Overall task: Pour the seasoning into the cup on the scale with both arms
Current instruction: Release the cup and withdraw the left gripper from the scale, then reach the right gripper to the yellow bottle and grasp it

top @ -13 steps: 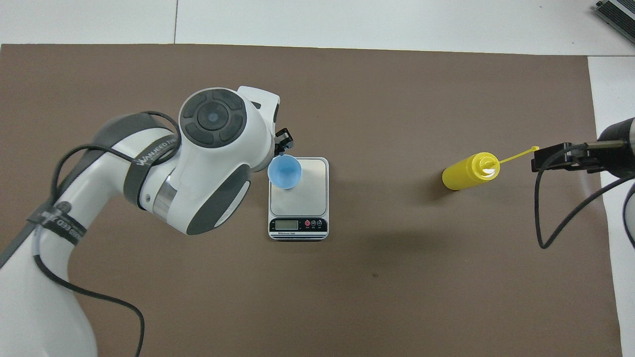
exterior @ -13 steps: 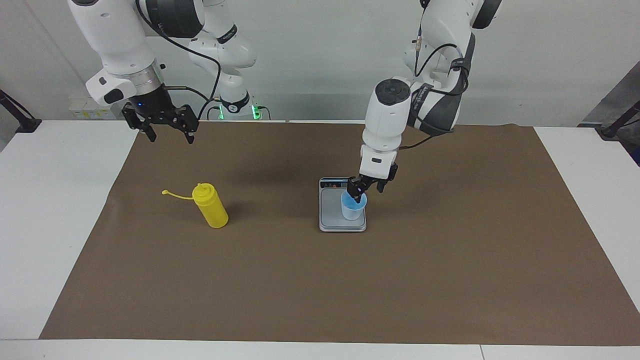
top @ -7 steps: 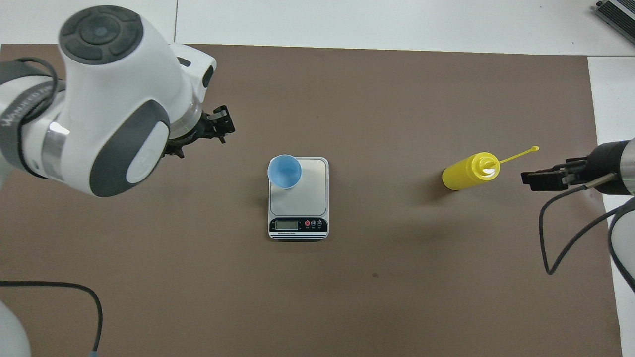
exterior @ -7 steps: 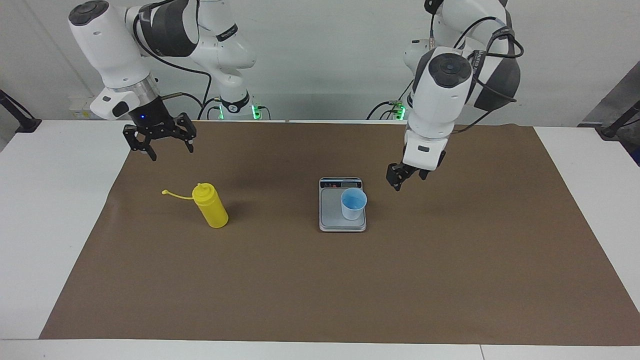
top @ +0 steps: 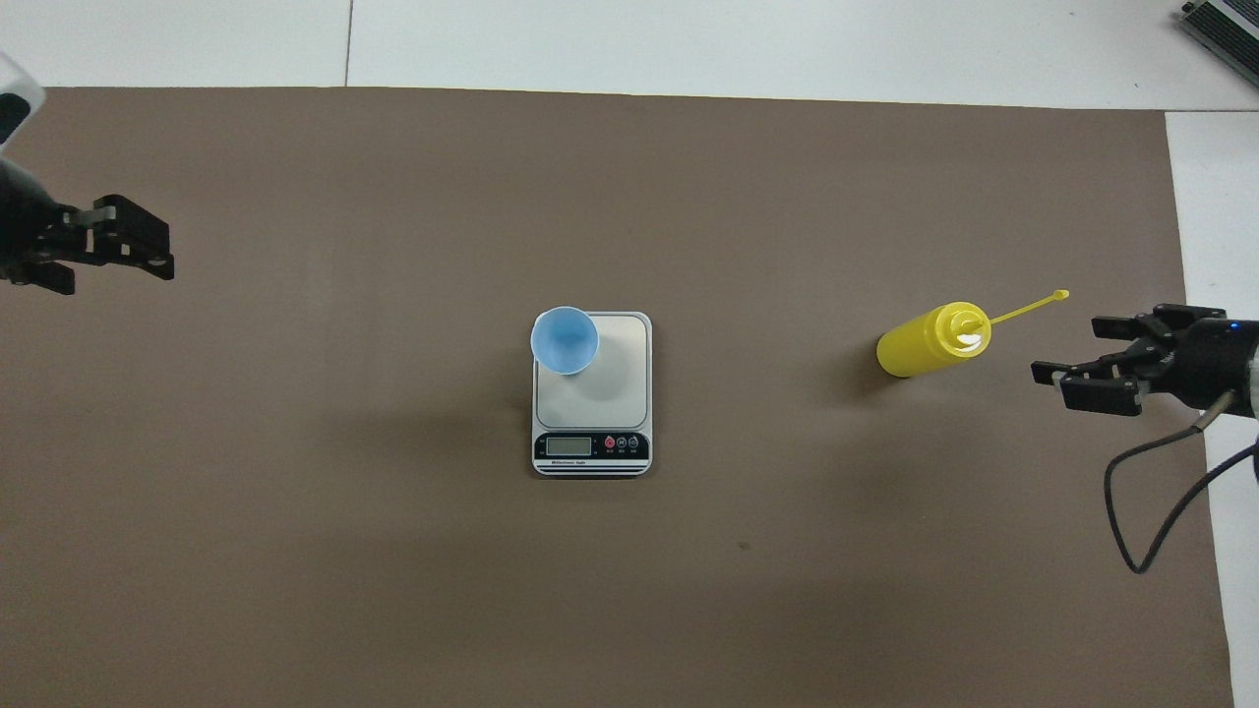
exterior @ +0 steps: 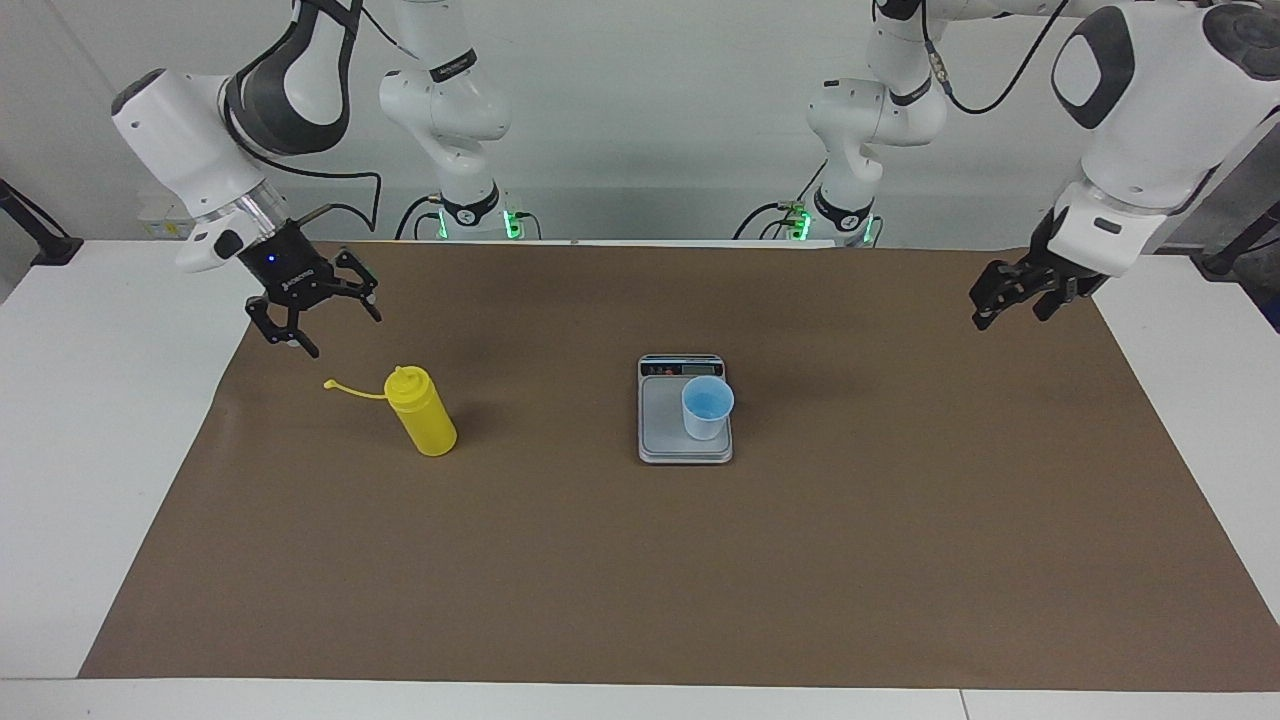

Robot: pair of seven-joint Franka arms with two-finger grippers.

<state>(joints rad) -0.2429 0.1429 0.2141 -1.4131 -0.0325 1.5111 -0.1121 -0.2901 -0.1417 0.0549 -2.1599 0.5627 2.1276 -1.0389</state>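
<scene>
My right tool hangs wide open and empty high up and off to the side of the yellow bottle, ready to grasp it. My left tool, empty, is moving away, well clear of the cup on the scale.
</scene>
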